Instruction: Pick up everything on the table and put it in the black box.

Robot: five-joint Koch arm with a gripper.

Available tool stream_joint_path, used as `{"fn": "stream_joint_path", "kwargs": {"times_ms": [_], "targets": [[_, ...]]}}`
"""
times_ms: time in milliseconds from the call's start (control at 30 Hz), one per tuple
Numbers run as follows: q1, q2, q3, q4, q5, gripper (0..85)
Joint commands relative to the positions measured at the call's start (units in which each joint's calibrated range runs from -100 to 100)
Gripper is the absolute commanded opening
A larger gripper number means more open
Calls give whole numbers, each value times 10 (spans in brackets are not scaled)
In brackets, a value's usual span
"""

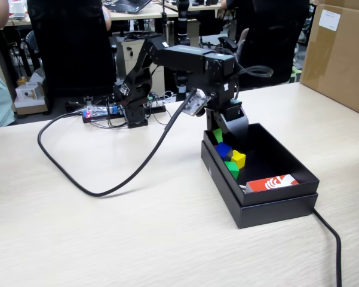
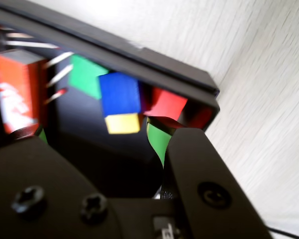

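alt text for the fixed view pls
A black robot arm reaches down into an open black box on a beige table, its hand just above a pile of blue, yellow and green cubes. A red-and-white packet lies in the box's near end, and a black cable loops across the table.

Fixed view brightness: even, bright indoor light from above; worktop (image 1: 107, 233) uniformly lit.
Fixed view shadows: soft and faint; a weak shadow lies beside the black box (image 1: 260, 206) and under the cable (image 1: 95, 179).
Fixed view focus: sharp across centre; background at upper frame slightly soft.
Box interior: dark, little detail on its walls.
Wrist view exposure: worktop at upper right washed out to near white.
Wrist view blur: strong motion smear; red-and-white packet (image 2: 12, 94) at left streaked, cube edges soft.
Wrist view foreground: gripper (image 2: 161, 149) body at bottom dark and out of focus.
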Motion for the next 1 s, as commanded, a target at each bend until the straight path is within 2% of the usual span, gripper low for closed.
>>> {"fn": "stream_joint_path", "kwargs": {"times_ms": [0,133,300,433,633,967], "targets": [[-9,-151,19,1,-8,457],[-27,-258,6,1,-13,465],[-85,-432,-92,12,-31,467],[-126,-584,-256,84,-49,468],[-162,-774,-519,187,-54,523],[-173,-947,-863,405,-63,523]]}}
